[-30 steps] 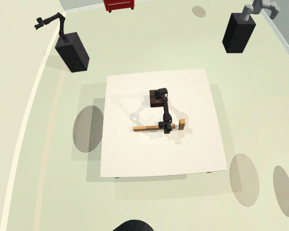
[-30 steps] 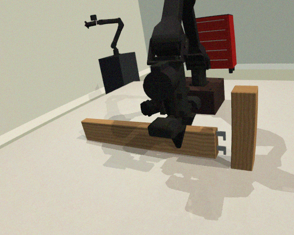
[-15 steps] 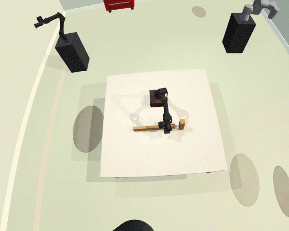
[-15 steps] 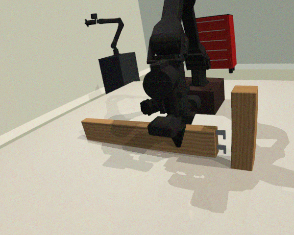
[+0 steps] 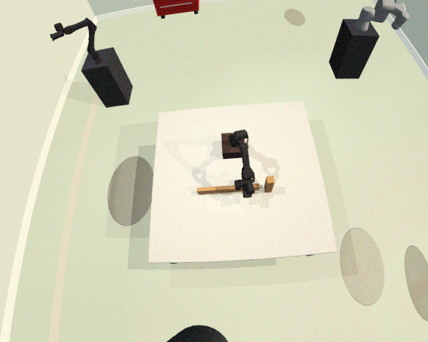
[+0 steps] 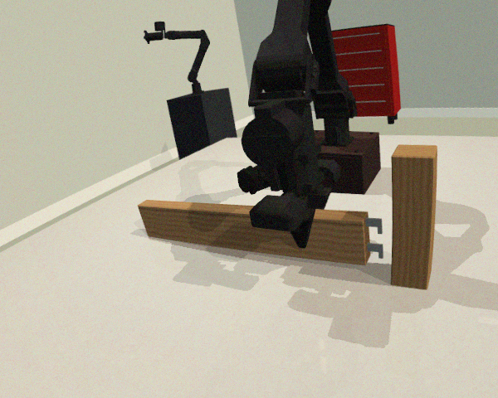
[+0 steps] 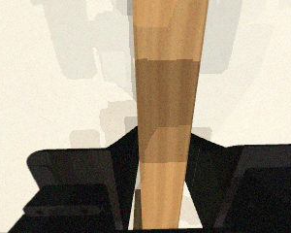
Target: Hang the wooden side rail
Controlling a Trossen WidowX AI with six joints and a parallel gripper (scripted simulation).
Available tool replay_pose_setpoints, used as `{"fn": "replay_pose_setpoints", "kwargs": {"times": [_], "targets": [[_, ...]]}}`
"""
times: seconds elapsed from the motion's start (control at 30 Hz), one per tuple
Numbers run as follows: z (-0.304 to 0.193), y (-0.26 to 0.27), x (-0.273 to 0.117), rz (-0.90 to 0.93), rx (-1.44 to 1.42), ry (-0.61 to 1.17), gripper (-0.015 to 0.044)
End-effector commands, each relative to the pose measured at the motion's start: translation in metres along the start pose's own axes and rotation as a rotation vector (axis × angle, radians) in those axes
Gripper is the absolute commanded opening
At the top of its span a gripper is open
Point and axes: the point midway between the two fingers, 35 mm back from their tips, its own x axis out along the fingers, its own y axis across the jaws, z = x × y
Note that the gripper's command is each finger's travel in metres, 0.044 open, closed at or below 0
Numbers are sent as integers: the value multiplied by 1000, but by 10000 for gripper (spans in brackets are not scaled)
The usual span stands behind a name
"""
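The wooden side rail [image 5: 214, 189] [image 6: 197, 222] [image 7: 167, 97] stands on its narrow edge. Its far left end rests on the table; its hook end looks slightly raised. My gripper [image 5: 247, 190] [image 6: 310, 222] [image 7: 154, 129] is shut on the rail nearer the hook end, one finger on each side. The upper steel hook [image 6: 374, 222] and lower steel hook [image 6: 376, 249] point at the post with tips turned down. The headboard post [image 5: 269, 184] [image 6: 413, 218] stands upright to their right, with a small gap between. Its slot and pins are hidden.
The arm's dark base block [image 5: 230, 147] [image 6: 348, 169] stands behind the rail on the white table [image 5: 192, 231] [image 6: 154, 334]. Away from the table are a red cabinet [image 5: 176, 6] [image 6: 365, 70] and two black pedestals [image 5: 107, 80] [image 5: 354, 48] with other arms.
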Motion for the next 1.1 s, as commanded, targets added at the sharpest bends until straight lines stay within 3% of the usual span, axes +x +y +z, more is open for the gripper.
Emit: {"fn": "replay_pose_setpoints", "kwargs": {"times": [0.0, 1.07], "targets": [[-1, 4, -8, 19, 7, 3, 0], [-1, 4, -13, 19, 7, 3, 0]]}}
